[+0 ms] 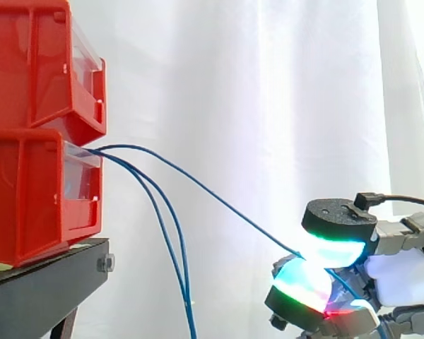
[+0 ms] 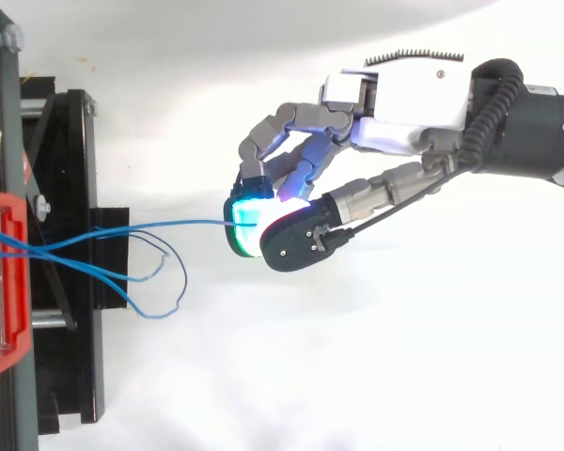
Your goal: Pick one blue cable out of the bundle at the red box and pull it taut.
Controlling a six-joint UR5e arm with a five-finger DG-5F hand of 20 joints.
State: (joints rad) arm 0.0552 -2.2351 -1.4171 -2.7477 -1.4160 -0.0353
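Note:
Three thin blue cables come out of the lower red bin (image 1: 35,198) at the left. One blue cable (image 1: 212,199) runs in a nearly straight line down and right to my hand (image 1: 399,279), pinched between two glowing fingertips (image 1: 328,248). From above, this same cable (image 2: 183,225) stretches from the red bin (image 2: 5,282) to the hand (image 2: 395,122), whose fingers curl onto it. The two other blue cables (image 1: 173,247) droop down from the bin and hang loose; their ends (image 2: 160,291) loop below the held one.
A second red bin (image 1: 42,63) is stacked on the lower one. Both stand on a black stand (image 1: 46,282) at the left. A white curtain hangs behind.

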